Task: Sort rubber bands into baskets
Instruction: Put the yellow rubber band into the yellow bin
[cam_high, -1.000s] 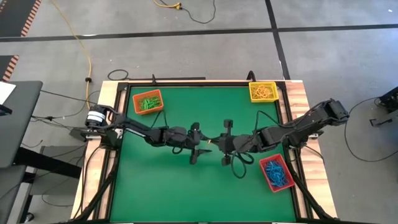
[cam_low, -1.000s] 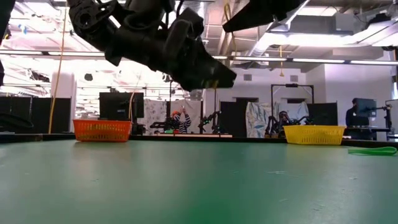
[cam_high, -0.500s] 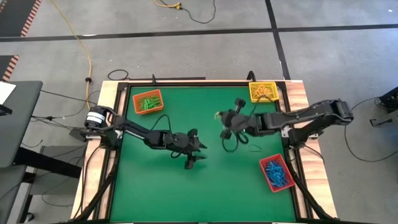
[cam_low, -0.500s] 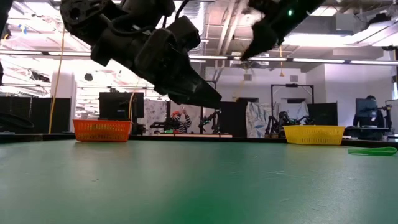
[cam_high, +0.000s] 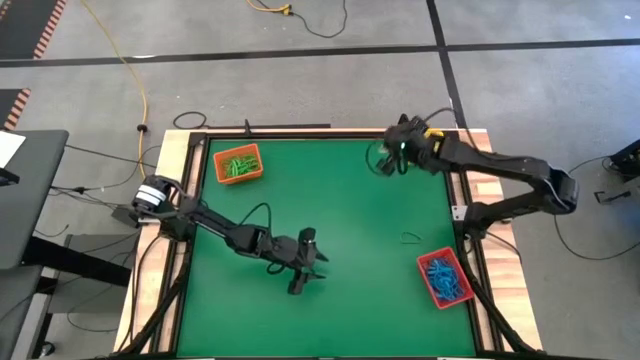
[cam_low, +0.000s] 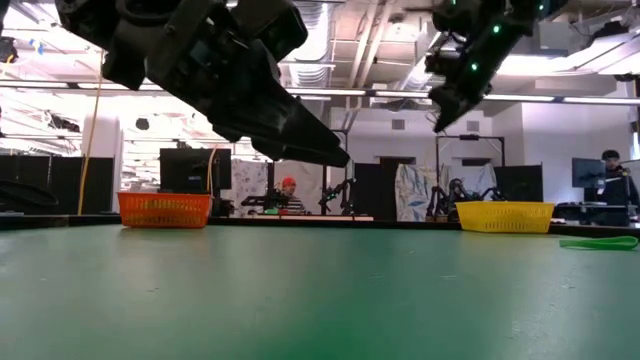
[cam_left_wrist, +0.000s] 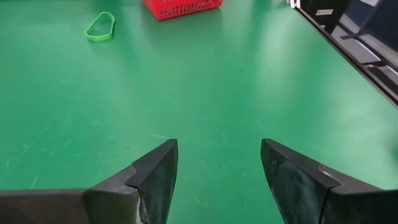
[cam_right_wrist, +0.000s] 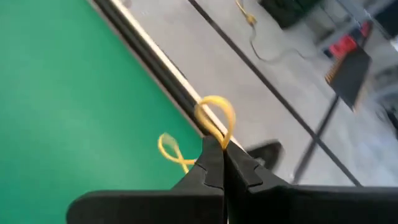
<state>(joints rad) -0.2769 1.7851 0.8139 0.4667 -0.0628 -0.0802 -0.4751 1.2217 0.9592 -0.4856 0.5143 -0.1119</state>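
Observation:
My right gripper (cam_high: 383, 158) is shut on a yellow rubber band (cam_right_wrist: 214, 118), in the air at the table's far right beside the yellow basket (cam_low: 505, 215); it also shows high up in the low view (cam_low: 447, 112). My left gripper (cam_high: 300, 277) is open and empty above the mat near the table's middle front; its two fingers stand apart in its wrist view (cam_left_wrist: 217, 168). A green rubber band (cam_high: 411, 237) lies flat on the mat and shows in the left wrist view (cam_left_wrist: 101, 26). The orange basket (cam_high: 238, 163) holds green bands, and the red basket (cam_high: 444, 278) holds blue bands. My right gripper pinches the yellow band between its two shut fingertips (cam_right_wrist: 211, 163). One loop (cam_right_wrist: 217, 112) stands out past the tips and a second twisted part (cam_right_wrist: 169, 149) sticks out to one side. The band is lifted clear of the table.
Wooden rails (cam_high: 480, 160) border the green mat. Cables trail over the floor beyond the far edge (cam_high: 300, 15). The middle of the mat (cam_high: 340, 200) is bare. People and equipment show in the room behind in the low view (cam_low: 290, 195).
My right gripper has gone from the table's middle toward its far right corner and the yellow basket, carrying the yellow band. My left gripper has drawn back toward the near edge, away from the right one.

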